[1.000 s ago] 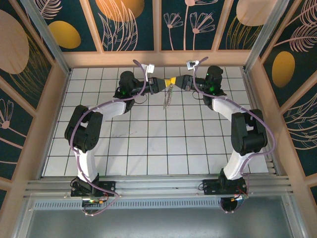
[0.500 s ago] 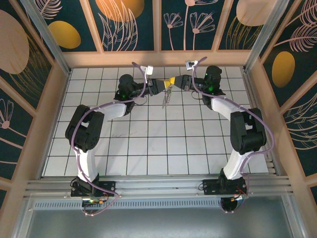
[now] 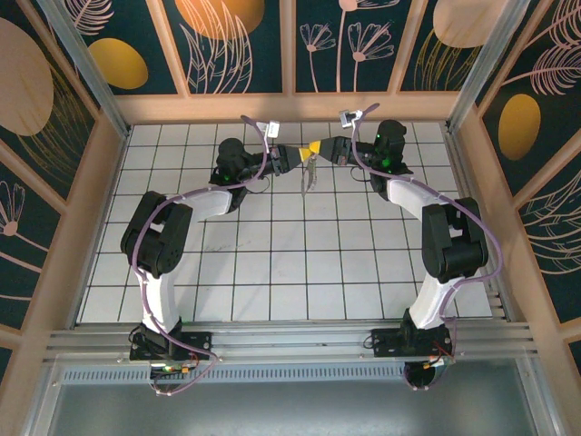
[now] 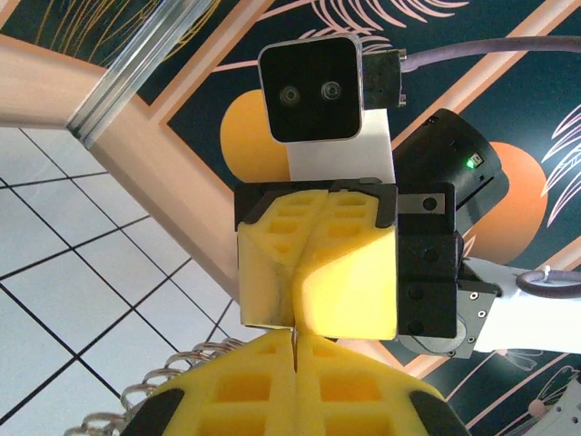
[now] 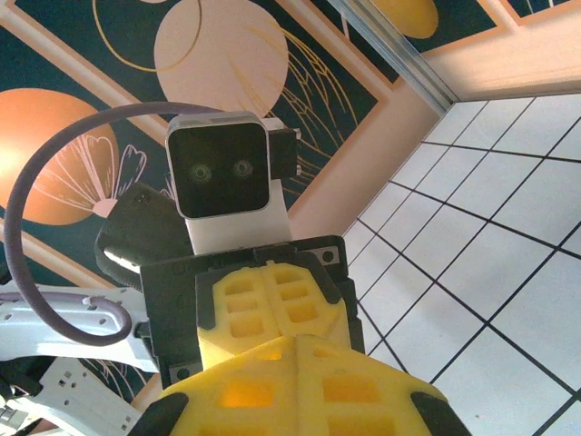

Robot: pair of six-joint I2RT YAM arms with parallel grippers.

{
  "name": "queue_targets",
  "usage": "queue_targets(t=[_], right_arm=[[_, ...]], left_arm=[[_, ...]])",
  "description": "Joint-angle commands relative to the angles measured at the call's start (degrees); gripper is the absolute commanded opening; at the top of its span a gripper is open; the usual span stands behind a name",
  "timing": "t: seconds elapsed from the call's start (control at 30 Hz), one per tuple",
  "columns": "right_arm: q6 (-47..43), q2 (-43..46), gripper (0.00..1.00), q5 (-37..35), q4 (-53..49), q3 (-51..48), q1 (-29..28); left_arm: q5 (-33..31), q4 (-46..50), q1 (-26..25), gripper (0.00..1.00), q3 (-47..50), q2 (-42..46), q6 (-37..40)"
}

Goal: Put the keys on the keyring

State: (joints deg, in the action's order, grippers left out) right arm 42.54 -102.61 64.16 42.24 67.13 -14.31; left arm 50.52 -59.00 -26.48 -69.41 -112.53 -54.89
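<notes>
Hanging over the far middle of the white tiled table (image 3: 272, 263), the thin pale grey-beige keyring loop (image 3: 309, 175) is seen just below the two grippers, which are met tip to tip. The yellow-padded jaws of the left gripper (image 3: 307, 151) and right gripper (image 3: 320, 146) are pressed together. Which one pinches the loop cannot be told.

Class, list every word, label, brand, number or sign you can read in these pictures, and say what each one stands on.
None can be read.
Right arm's camera housing: plain dark face with two lenses, no print.
Left arm's camera housing: the same, no print.
Green light on the right arm: a lamp, no lettering.
Wall panels: drawn flowers and circles, no words.
</notes>
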Motion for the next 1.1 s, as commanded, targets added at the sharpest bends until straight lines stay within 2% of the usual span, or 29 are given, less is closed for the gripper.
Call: queue_targets(t=[0.0, 0.03, 0.1, 0.17, 0.2, 0.37, 0.67, 0.87, 1.07], right_arm=[[0.46, -1.04, 0.00, -0.95, 2.42, 1.51, -0.61], [0.48, -0.69, 0.00, -1.12, 2.16, 1.38, -0.50], [0.26, 0.41, 0.21, -2.22, 2.08, 0.54, 0.10], [0.59, 2.57, 0.31, -4.78, 2.56, -1.72, 1.49], [1.19, 3.60, 0.33, -5.68, 3.62, -3.08, 2.23], [3.73, 8.94, 0.36, -10.18, 8.60, -11.82, 5.18], [-1.82, 16.64, 0.43, -16.85, 10.58, -24.12, 3.41], [-7.18, 20.21, 0.45, -21.88, 8.40, -27.14, -0.28], [-11.91, 21.59, 0.46, -26.46, 3.43, -25.13, -3.87]], left_arm=[[1.63, -5.31, -1.38, 0.00, -0.30, -0.30, -0.33], [1.24, -5.77, -1.38, 0.00, -0.25, -0.32, -0.79], [0.06, -7.22, -1.38, 0.00, 0.27, -0.19, -1.98], [-1.56, -7.72, -1.38, 0.00, 0.66, 0.02, -2.71], [-2.07, -8.19, -1.38, 0.00, 0.84, 0.27, -3.18], [-3.67, -9.20, -1.47, 0.00, 1.55, 0.98, -4.02], [-5.49, -7.43, -1.47, 0.00, 1.52, 2.11, -4.24], [-6.16, -5.74, -1.47, 0.00, 1.20, 2.49, -3.65], [-6.39, -5.49, -1.47, 0.00, 1.20, 2.75, -3.67]])
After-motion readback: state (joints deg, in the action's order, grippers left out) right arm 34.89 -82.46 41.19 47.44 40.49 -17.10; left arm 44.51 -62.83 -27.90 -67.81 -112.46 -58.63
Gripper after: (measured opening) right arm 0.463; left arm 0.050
